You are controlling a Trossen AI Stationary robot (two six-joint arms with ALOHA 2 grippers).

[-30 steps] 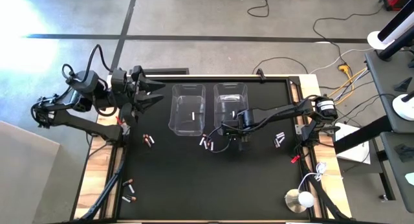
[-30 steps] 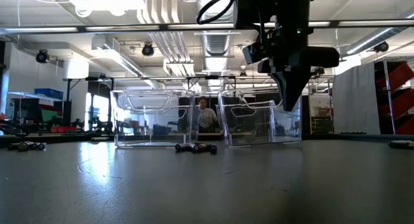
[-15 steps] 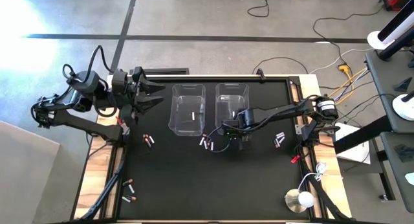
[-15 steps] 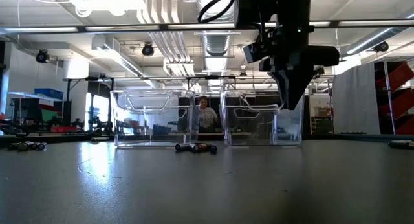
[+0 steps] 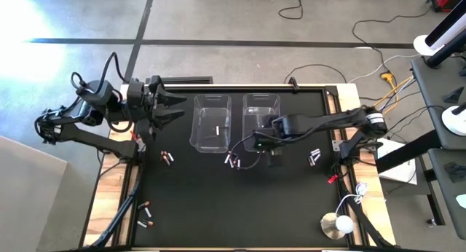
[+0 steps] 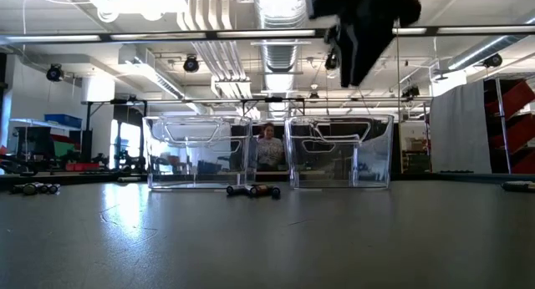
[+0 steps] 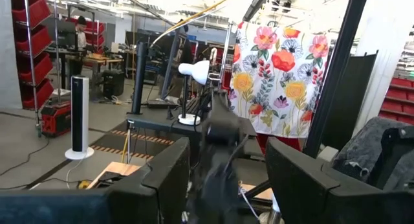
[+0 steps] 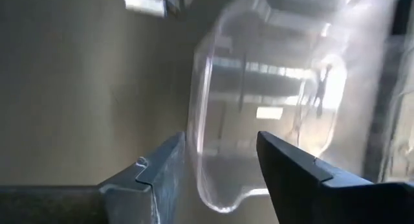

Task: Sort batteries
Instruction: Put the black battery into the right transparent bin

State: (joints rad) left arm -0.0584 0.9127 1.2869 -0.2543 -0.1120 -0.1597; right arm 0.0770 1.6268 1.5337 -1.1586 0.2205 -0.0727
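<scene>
Two clear plastic bins stand side by side at the table's far middle: the left bin (image 5: pixel 211 123) with one silvery-white battery (image 5: pixel 216 128) lying in it, and the right bin (image 5: pixel 260 110) (image 8: pixel 272 101). Small groups of batteries lie on the black mat: one in front of the bins (image 5: pixel 231 159) (image 6: pixel 255 190), one at the left (image 5: pixel 167 157), one at the right (image 5: pixel 314 157). My right gripper (image 5: pixel 256 137) (image 8: pixel 218 136) hangs open and slanting down, high above the right bin's near wall, with nothing between its fingers. My left gripper (image 5: pixel 178 106) (image 7: pixel 226 146) waits open at the far left, raised and level.
More batteries lie near the left front corner (image 5: pixel 144 214). A small red clip-like piece (image 5: pixel 331 179) sits at the mat's right edge. A desk lamp (image 5: pixel 338 224) stands at the front right corner. The mat's near half is mostly bare.
My right gripper has risen well above the right bin and shifted a little toward the far edge. In the low view its fingertips, which met in a point before, now end blunt and apart. The right bin has shifted slightly to the right and straightened; the left bin and the batteries on the mat have kept their places.
</scene>
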